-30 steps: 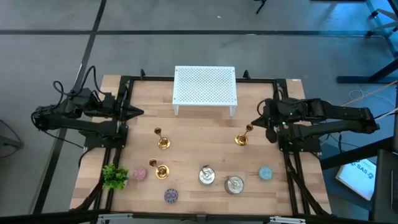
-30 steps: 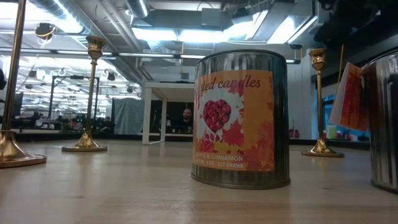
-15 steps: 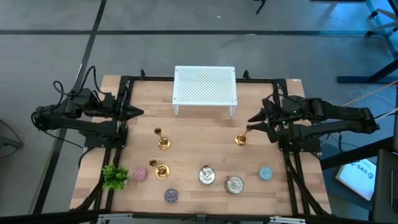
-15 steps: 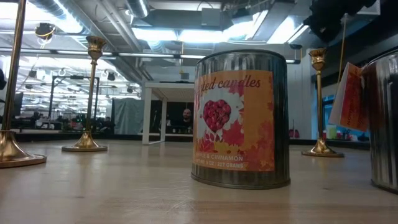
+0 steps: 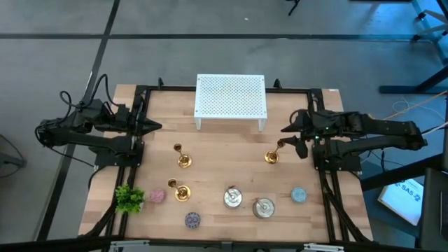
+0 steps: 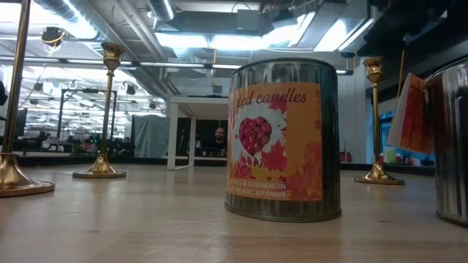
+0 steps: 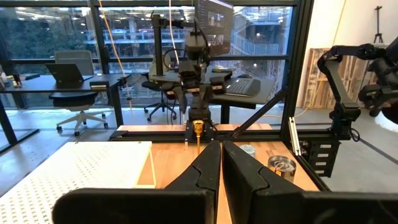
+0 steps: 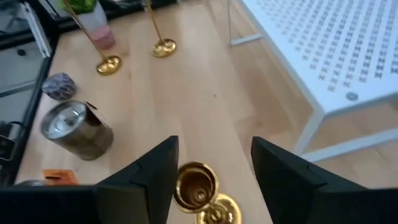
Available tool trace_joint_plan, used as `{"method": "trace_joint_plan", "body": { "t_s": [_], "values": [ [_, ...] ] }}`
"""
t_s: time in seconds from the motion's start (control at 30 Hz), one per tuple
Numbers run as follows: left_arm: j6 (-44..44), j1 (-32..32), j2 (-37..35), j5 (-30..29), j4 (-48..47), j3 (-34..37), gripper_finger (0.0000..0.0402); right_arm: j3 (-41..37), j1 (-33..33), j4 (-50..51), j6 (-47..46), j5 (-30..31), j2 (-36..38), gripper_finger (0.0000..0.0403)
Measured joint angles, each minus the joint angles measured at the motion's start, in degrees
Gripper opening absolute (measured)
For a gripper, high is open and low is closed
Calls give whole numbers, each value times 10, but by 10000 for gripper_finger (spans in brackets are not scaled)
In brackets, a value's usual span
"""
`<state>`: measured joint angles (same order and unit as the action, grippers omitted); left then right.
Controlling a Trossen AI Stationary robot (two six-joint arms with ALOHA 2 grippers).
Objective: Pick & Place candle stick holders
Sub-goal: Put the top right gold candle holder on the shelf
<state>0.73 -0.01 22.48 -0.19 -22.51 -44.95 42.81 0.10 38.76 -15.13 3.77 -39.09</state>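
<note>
Where the wooden table (image 5: 231, 150) nears its right side, one candle stick holder (image 5: 273, 154) stands upright, its cup below and just beyond the spread fingers of the right gripper (image 5: 288, 136); contact cannot be judged, though the fingers appear clear of it. Two further candle stick holders stand left of centre: one (image 5: 182, 157) farther back, one (image 5: 179, 190) nearer the front by the pink candle (image 5: 157, 195). White perforated rack (image 5: 231, 99): back centre. Two silver tins (image 5: 233, 197) (image 5: 263, 207): front. Left gripper (image 5: 150, 127): parked at the left edge, fingers together, holding nothing.
</note>
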Motion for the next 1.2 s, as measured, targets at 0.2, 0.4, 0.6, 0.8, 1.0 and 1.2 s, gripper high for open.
{"method": "trace_joint_plan", "body": {
  "t_s": [0.2, 0.4, 0.6, 0.8, 1.0, 1.2],
  "values": [
    [0, 0, 0, 0, 0, 0, 11, -32, 0, -41, -11, -39, -5, 215],
    [0, 0, 0, 0, 0, 0, 9, -34, 0, -58, 10, -38, -6, 251],
    [0, 0, 0, 0, 0, 0, 8, -34, 0, -38, 8, -38, -13, 297],
    [0, 0, 0, 0, 0, 0, 12, -34, 0, -5, 5, -11, -22, 303],
    [0, 0, 0, 0, 0, 0, 10, -34, 0, 19, 6, 2, -21, 303],
    [0, 0, 0, 0, 0, 0, 8, -34, 0, 58, 6, -15, -23, 303]
  ]
}}
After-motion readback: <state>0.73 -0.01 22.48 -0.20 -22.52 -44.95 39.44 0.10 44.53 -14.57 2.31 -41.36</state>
